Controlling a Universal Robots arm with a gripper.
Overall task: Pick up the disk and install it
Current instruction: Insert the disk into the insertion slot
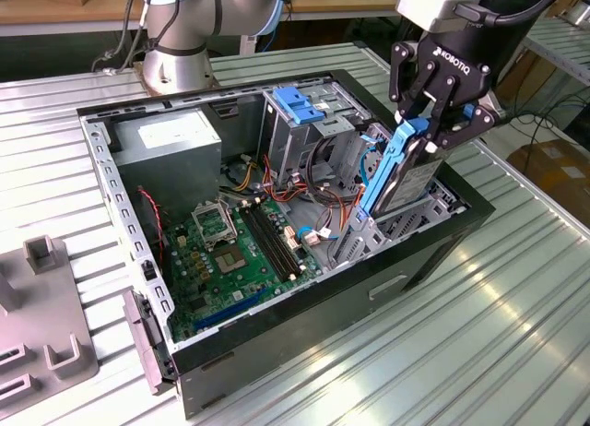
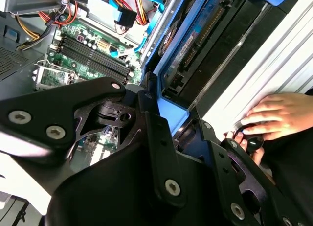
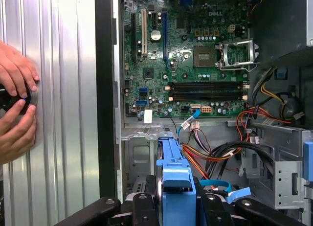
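I am gripping the flat silver-grey metal disk in its light-blue plastic bracket (image 1: 418,182). The black gripper (image 1: 430,131) is clenched on its top edge, and the disk is hanging tilted with its lower end at the bay of the open black computer case (image 1: 277,343). I am judging it needs squaring to the bay first. Red and orange wires (image 3: 212,152) are crowding beside it. A person's hands (image 3: 16,72) are resting just outside the case.
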